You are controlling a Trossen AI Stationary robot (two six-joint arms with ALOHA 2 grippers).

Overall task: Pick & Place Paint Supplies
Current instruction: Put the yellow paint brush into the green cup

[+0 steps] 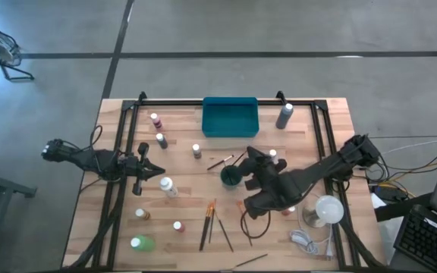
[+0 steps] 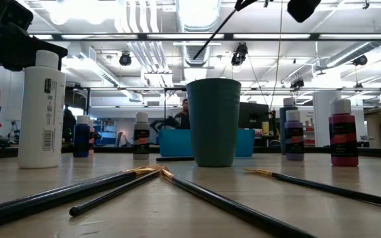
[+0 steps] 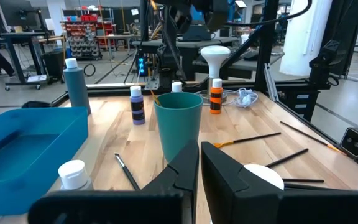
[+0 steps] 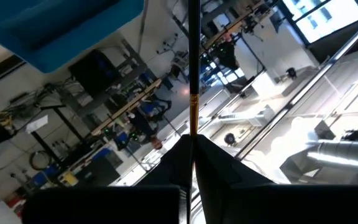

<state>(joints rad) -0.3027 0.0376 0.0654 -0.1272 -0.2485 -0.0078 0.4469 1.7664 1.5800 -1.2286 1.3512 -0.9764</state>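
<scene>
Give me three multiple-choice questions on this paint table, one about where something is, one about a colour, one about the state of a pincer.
1. Where does the tray sit?
A. at the table's far edge, in the middle
B. at the near edge, by the left corner
C. under the left arm

2. What colour is the cup?
A. red
B. dark green
C. white

3. What is the right pincer doing?
A. hanging open over the tray
B. shut on a brush
C. shut on a bottle

Answers: 1 A, the high view shows the teal tray centred at the far edge. 2 B, the low and left wrist views show a dark green cup. 3 B, the right wrist view shows a thin brush handle clamped between its fingers, above the cup in the low view.
</scene>
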